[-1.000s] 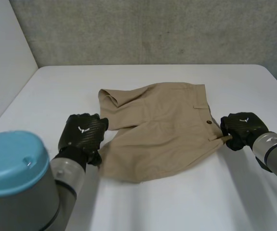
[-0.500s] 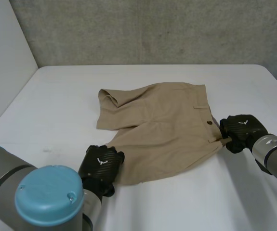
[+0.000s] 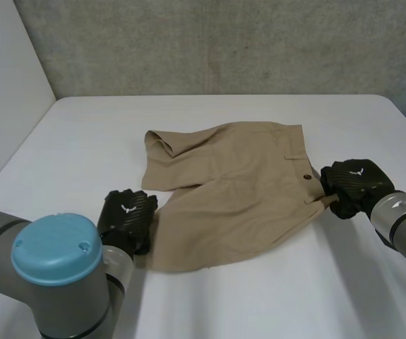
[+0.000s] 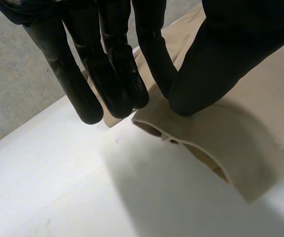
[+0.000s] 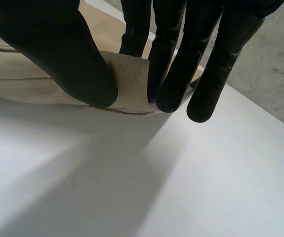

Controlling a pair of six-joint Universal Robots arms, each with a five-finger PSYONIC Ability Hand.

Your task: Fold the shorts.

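Observation:
Tan shorts [image 3: 231,191] lie flat in the middle of the white table [image 3: 259,296], waistband toward my right arm and legs toward my left. My left hand [image 3: 126,215] sits at the hem of the near leg. In the left wrist view its thumb [image 4: 216,64] and fingers [image 4: 117,74] pinch the raised hem of the shorts [image 4: 240,148]. My right hand [image 3: 354,185] is at the near corner of the waistband, beside the button. In the right wrist view the thumb [image 5: 58,49] and fingers pinch that corner of the shorts [image 5: 127,79] just above the table.
A grey concrete wall [image 3: 224,42] runs behind the table and a white panel [image 3: 5,92] stands along its left side. Bare tabletop lies in front of the shorts and on both sides. My left arm's blue cap [image 3: 58,247] rises at the near left.
My left hand has moved down to the near leg's hem, and its fingers have closed on the hem. The right hand has stayed on the waistband corner.

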